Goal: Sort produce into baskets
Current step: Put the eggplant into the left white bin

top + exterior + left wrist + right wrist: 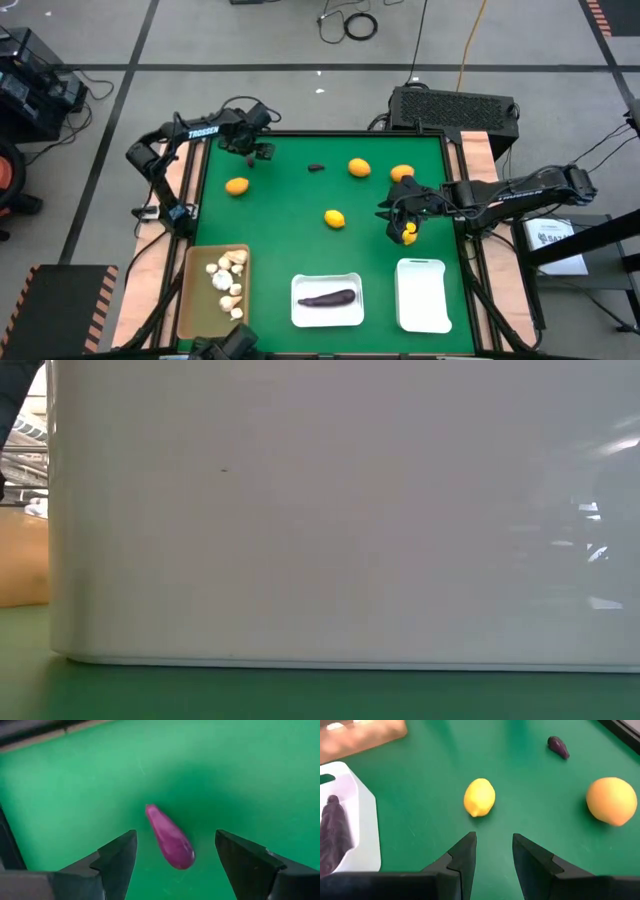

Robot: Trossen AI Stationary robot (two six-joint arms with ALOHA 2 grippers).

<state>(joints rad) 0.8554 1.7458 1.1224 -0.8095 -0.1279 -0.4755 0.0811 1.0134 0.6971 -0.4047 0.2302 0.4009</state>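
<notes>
Left gripper [175, 862], fingers spread wide and empty, is held above the small purple eggplant [170, 837] lying on the green mat near the far edge; fingers are best lowered squarely astride its narrow width before closing.

**Table surface — items resting on it**

Green table [290, 240]. Along the lower edge of the high view: tan basket [190, 300] lower left, white basket [327, 301] centre, second white basket [423, 295] lower right. Loose on the mat — orange [237, 185] left, small purple piece [316, 167] upper centre, orange fruit [359, 167] beside it, lemon [335, 218] centre.
</notes>
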